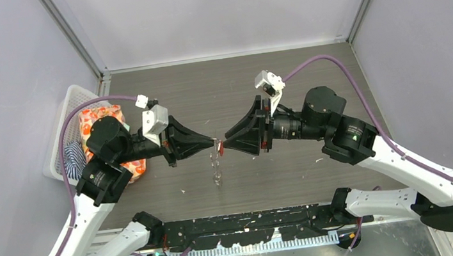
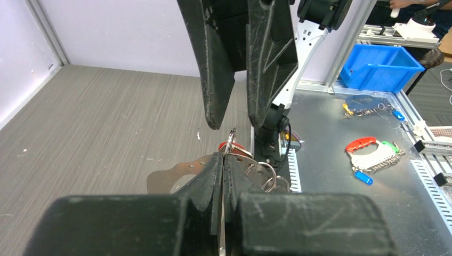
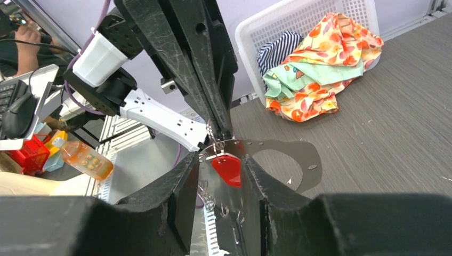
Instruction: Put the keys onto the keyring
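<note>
A: Left gripper [image 2: 223, 160]?
B: Clamped tight on the keyring [image 1: 216, 168]. The ring's fringe of small keys is seen hanging below the tips, over the bench [image 1: 284, 89], in the top view.
A: Right gripper [image 3: 219, 162]?
B: Jaws parted, tip to tip with the left. The red key [image 3: 226, 169] is framed between its fingers in its own wrist view, just under the pinched ring. Contact cannot be told. From the left wrist only a red sliver is seen.

A grey wood-grain table [image 1: 219, 90] carries a white basket [image 1: 64, 127] of cloths [image 1: 89, 118] at its left.
</note>
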Robot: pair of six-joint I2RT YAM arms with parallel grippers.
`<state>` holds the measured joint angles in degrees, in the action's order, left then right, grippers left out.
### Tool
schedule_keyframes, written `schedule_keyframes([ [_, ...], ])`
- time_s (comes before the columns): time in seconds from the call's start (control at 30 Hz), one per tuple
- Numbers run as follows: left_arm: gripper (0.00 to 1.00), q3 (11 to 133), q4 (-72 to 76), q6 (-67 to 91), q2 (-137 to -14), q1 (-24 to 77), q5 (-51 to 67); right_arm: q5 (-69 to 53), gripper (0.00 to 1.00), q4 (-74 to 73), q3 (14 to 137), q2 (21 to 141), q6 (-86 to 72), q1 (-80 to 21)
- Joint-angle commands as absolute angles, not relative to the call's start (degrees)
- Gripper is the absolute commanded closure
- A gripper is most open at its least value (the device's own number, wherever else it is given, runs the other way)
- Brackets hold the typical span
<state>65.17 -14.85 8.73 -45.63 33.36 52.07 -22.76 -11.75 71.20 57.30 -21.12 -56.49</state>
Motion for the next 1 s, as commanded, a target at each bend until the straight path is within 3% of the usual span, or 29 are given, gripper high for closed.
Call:
schedule_keyframes([
  [0.0,1.00,66.0,-11.0,8.3,-44.7,33.5,53.3,-23.7,0.61,-9.4,73.8,58.1,-20.7,-56.1],
  [0.57,1.00,66.2,-11.1,7.8,-44.3,33.6,51.7,-27.8,0.95,-9.4,74.0,59.3,-21.4,-55.3],
  [0.97,1.00,66.3,-9.4,9.1,-44.7,33.5,50.7,-27.4,0.99,-11.1,72.8,58.7,-21.7,-55.0],
])
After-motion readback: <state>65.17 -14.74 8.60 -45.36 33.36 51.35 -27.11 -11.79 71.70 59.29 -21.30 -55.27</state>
